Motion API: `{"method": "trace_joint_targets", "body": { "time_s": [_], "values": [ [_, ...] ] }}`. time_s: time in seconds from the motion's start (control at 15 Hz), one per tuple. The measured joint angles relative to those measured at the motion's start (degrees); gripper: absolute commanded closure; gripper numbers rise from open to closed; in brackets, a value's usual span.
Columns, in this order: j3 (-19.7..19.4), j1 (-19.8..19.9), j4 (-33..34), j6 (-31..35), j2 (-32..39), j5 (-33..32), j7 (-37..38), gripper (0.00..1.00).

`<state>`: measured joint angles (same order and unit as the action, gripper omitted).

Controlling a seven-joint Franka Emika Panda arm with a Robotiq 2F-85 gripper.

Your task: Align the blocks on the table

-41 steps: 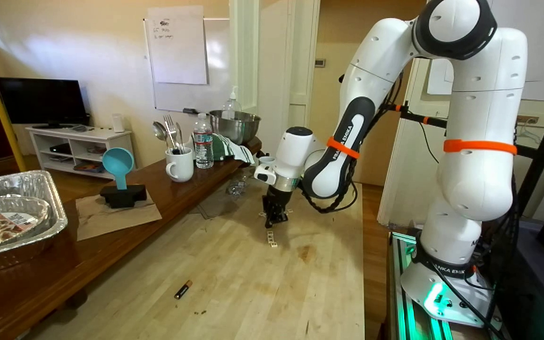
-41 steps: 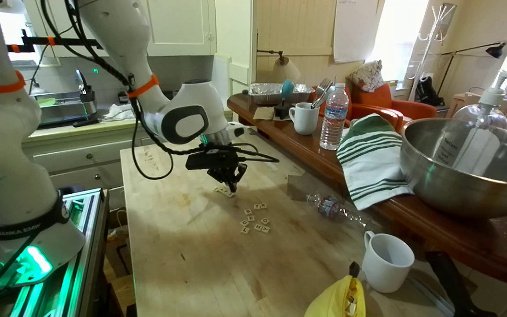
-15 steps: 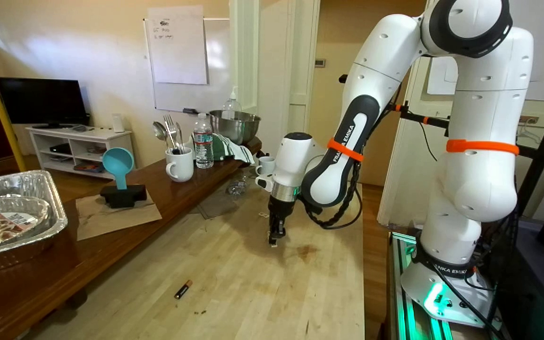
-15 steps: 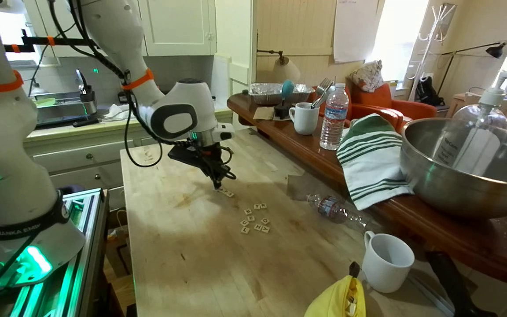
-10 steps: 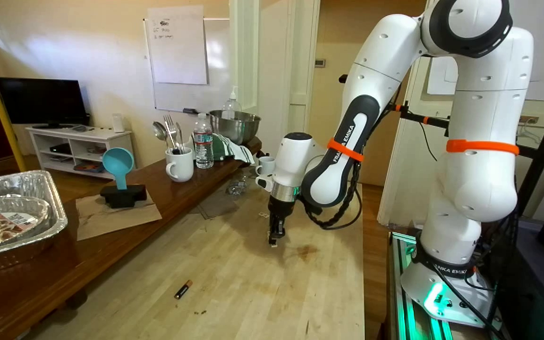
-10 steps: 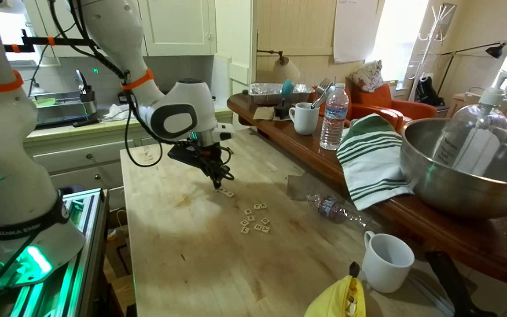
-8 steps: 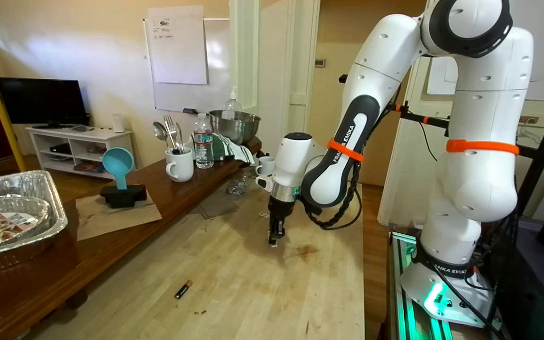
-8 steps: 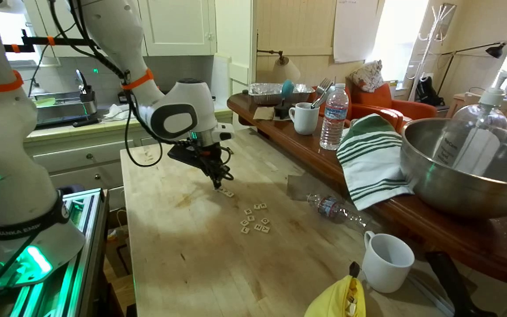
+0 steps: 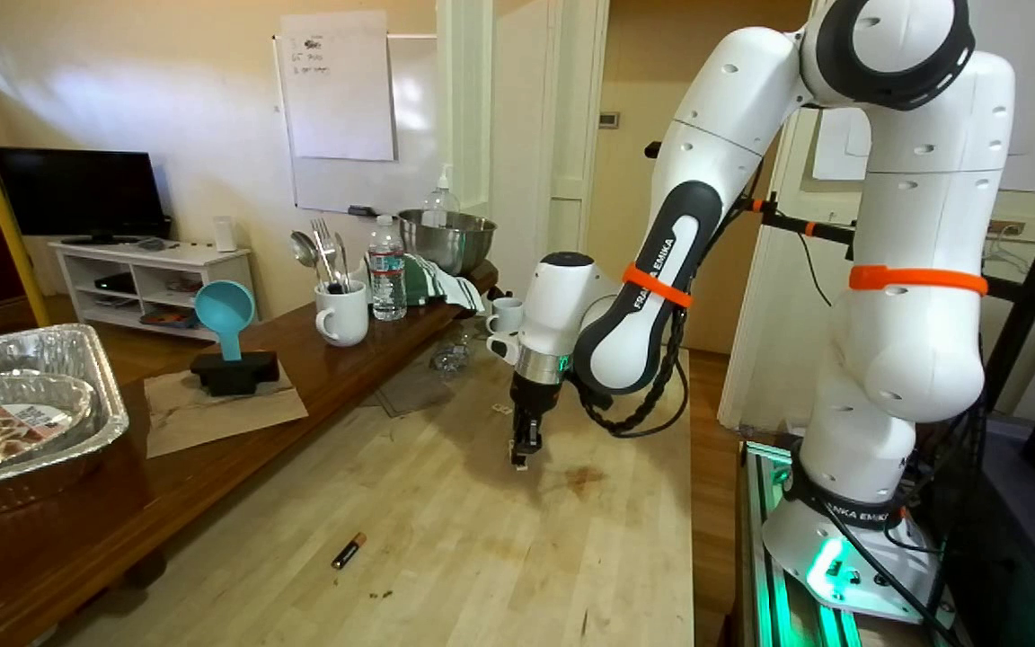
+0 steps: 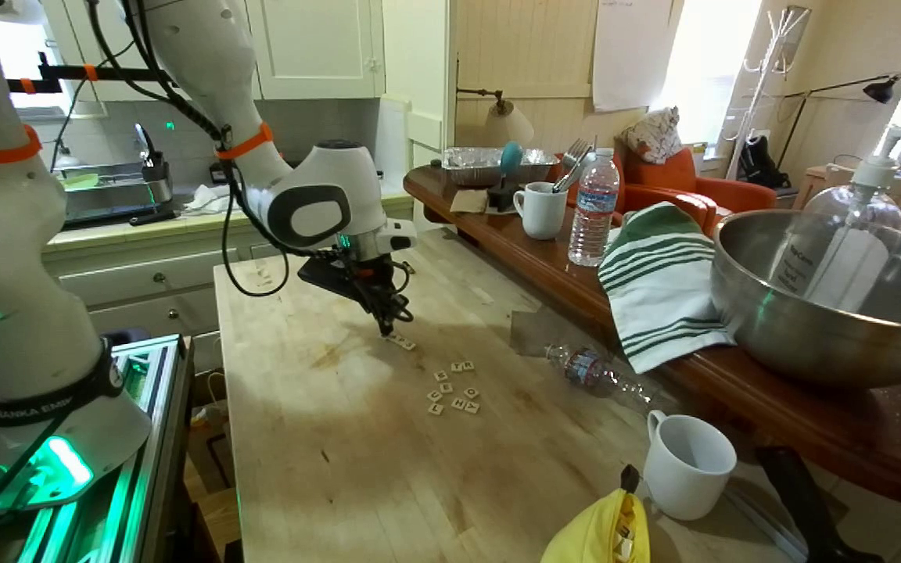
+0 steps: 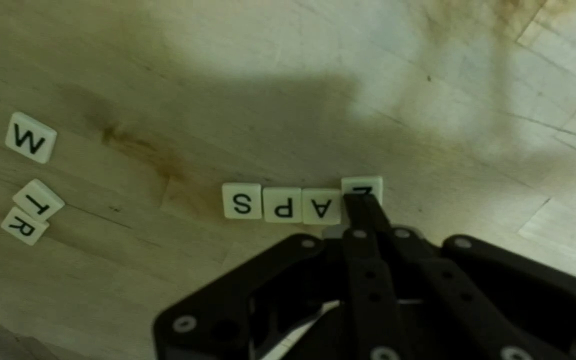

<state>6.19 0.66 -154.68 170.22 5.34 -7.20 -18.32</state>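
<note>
- Wrist view: four small, square, cream blocks (image 11: pixel 282 205) with black letters form a row on the table (image 11: pixel 443 110). From the left they read S, P, A, with P and A upside down; P touches A, and S lies just beside P.
- Wrist view: the end block (image 11: pixel 361 183), right of A, sits slightly farther out of line, its letter partly covered by the hand (image 11: pixel 362 201), which is narrow, fingers together.
- Wrist view: at the left, loose blocks (image 11: pixel 30 138) show T, R and an M or W.
- In an exterior view, "FRANKA EMIKA" is printed on the forearm (image 9: pixel 668 252); handwriting on the paper sheet (image 9: pixel 342 99) is too small to read.
- In an exterior view, the row runs rightward from the hand's tip; nearer, scattered blocks (image 10: pixel 459 403) include H, Y, O and L. The water bottle (image 10: pixel 595 207) wears a red-and-blue label, its wording unclear.
</note>
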Motion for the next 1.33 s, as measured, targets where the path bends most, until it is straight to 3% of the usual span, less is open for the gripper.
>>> {"method": "trace_joint_targets", "body": {
  "time_s": [1.33],
  "values": [
    [-0.11, 0.00, -0.16, 0.00, 0.20, 0.54, 1.40, 1.00]
  ]
}}
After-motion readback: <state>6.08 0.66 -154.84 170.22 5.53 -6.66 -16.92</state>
